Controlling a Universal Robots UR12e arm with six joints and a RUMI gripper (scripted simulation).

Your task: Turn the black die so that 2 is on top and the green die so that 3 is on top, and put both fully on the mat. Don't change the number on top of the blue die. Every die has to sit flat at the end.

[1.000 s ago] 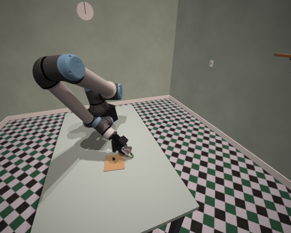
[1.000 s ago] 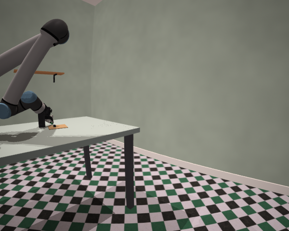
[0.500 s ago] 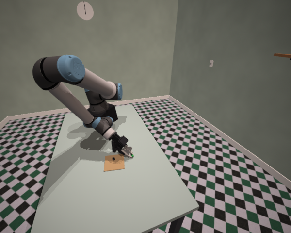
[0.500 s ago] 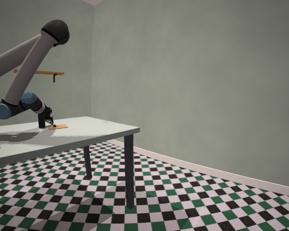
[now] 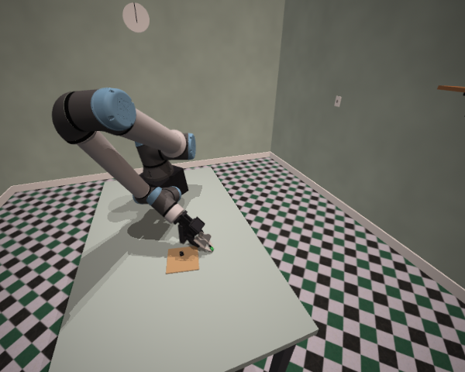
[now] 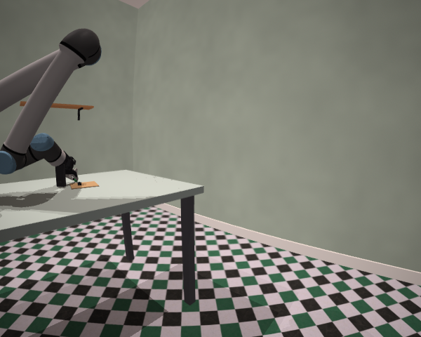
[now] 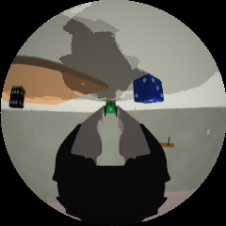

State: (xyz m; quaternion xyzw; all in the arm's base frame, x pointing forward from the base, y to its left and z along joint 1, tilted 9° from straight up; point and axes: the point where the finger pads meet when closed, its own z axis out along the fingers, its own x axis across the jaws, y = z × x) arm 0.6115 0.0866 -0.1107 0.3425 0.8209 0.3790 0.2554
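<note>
My gripper [image 5: 211,248] [image 6: 74,179] [image 7: 110,106] is tilted over and shut on the green die [image 7: 110,106], which sits at the fingertips just beyond the mat's edge in the top view. The green die's numbers are too small to read. The black die [image 5: 181,253] [image 6: 79,183] [image 7: 17,98] rests on the orange mat [image 5: 180,267] [image 6: 91,184] [image 7: 40,85]; its top number is not clear. The blue die [image 7: 148,88] is off the mat, to the right of the fingertips in the wrist view. I cannot make it out in the top and exterior views.
The pale table [image 5: 144,312] [image 6: 149,184] carries the mat and the arm's base. The arm's shadow falls across the table and part of the mat. A wooden shelf [image 5: 459,89] [image 6: 65,105] is on the wall, away from the table.
</note>
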